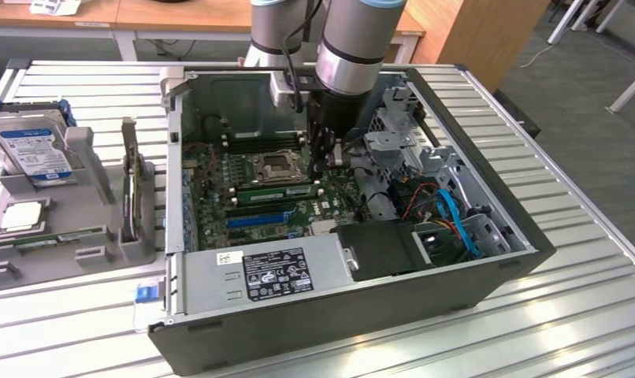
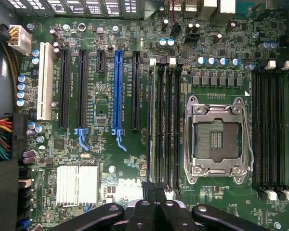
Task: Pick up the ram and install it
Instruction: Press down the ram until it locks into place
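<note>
In the exterior view, the motherboard (image 1: 217, 177) lies open from above. The drive cage (image 1: 399, 147) crowds its three o'clock, and the power supply (image 1: 276, 272) blocks its six o'clock.

Wooden desks (image 1: 181, 14), grey floor (image 1: 582, 71), slatted metal table (image 1: 575, 303)

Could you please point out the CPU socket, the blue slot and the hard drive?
CPU socket (image 2: 216, 139), wrist view, its middle.
blue slot (image 2: 118, 89), wrist view, mid-length.
hard drive (image 1: 34, 148), exterior view, blue label.
</note>
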`<state>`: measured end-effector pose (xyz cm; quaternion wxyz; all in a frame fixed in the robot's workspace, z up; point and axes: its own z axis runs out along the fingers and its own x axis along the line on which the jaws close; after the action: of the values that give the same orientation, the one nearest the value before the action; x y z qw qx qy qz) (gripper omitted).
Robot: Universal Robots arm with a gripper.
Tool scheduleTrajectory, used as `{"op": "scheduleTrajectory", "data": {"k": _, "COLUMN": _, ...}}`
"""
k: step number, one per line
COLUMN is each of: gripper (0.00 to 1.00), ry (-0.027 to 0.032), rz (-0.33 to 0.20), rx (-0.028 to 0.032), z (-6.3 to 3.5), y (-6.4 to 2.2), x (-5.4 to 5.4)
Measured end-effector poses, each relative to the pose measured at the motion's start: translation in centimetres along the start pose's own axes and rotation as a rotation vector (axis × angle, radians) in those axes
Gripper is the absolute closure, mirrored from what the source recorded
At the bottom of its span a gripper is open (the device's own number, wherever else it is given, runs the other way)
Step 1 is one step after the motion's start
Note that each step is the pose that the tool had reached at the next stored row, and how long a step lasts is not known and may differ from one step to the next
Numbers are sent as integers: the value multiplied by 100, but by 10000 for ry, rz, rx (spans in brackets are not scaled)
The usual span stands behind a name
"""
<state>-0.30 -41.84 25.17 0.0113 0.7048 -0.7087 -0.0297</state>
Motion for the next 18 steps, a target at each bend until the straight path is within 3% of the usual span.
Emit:
{"op": "scheduleTrajectory", "data": {"k": 13, "gripper": 90, "ry": 0, "rz": 0, "rx": 0, "z": 1, "y": 0, "x": -37}}
{"op": "scheduleTrajectory", "data": {"k": 18, "gripper": 90, "ry": 1, "rz": 1, "rx": 0, "z": 0, "y": -38, "x": -37}}
